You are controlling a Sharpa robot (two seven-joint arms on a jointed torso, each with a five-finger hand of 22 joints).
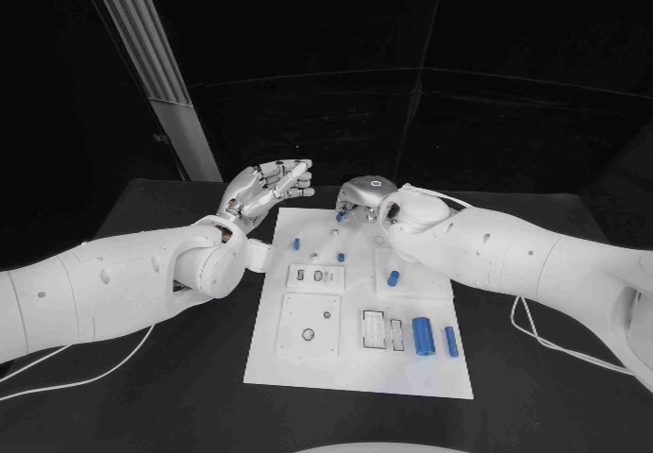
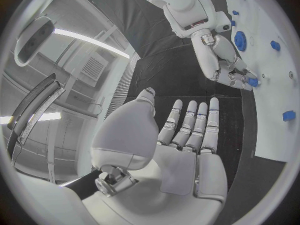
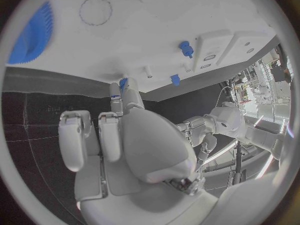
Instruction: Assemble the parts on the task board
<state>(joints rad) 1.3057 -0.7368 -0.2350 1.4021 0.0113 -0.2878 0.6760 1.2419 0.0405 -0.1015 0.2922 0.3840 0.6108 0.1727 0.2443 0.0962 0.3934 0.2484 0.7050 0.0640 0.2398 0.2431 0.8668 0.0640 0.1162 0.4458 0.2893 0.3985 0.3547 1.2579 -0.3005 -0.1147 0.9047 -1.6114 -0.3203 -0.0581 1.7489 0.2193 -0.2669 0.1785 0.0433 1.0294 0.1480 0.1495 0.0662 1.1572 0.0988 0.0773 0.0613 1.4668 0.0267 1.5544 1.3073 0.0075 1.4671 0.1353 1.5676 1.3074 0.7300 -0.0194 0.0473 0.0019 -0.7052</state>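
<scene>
Head view shows the white rectangular task board (image 1: 357, 326) lying in the middle of the frame on the black table (image 1: 163, 377), with small blue plastic parts scattered over it: two blue cylindrical pegs (image 1: 424, 336) side by side at the lower right of the board, a short blue pin (image 1: 393, 277) near its centre right, and smaller blue studs (image 1: 297, 243) toward the upper part. The silver right hand (image 1: 365, 200) sits at the upper centre of the frame over the board's far edge, fingers curled down; in the left wrist view its fingertips (image 2: 240, 78) pinch a small blue part (image 2: 252, 82), so it appears to be grasping that piece against or just above the board. The silver left hand (image 1: 267, 189), at the upper left of centre, is raised off the board beside its far left corner, released, fingers straight and apart, holding nothing. A blue toothed gear (image 3: 30, 32) lies on the board at the upper left of the right wrist view. The parts look light, rigid and smooth, likely to slip or roll if nudged; the pegs are probably best taken across their middle, with the fingertips on opposite sides, and kept upright for seating in the board's recesses.
</scene>
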